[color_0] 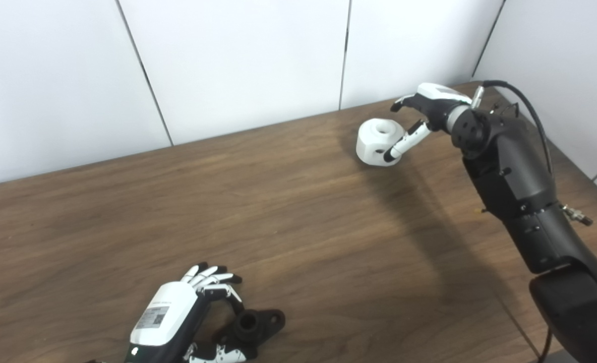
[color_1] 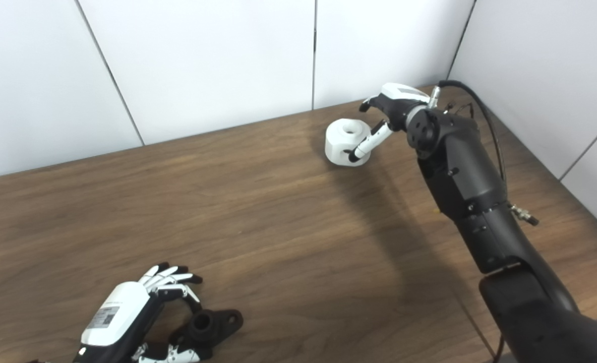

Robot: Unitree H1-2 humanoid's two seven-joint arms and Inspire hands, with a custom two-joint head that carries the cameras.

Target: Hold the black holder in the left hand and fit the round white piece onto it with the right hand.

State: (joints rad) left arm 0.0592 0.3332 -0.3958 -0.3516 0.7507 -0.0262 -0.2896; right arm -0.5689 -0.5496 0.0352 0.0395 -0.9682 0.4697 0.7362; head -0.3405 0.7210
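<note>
The black holder (color_0: 259, 322) lies flat on the wooden table (color_0: 298, 217) near the front left, its short tube pointing up. My left hand (color_0: 177, 312) is cupped around its left side, fingers arched over it and thumb low beside its base, with a gap showing. The round white piece (color_0: 375, 140), with a hole in its top, stands on the table at the back right. My right hand (color_0: 424, 108) reaches it from the right. Its thumb lies against the piece's near side and its fingers are spread behind and above, so it stands open.
White wall panels (color_0: 238, 65) close the table's back edge and the right corner just behind the white piece. A black cable (color_0: 530, 111) loops over the right forearm. The table's right edge runs along the wall, to the right of the right arm.
</note>
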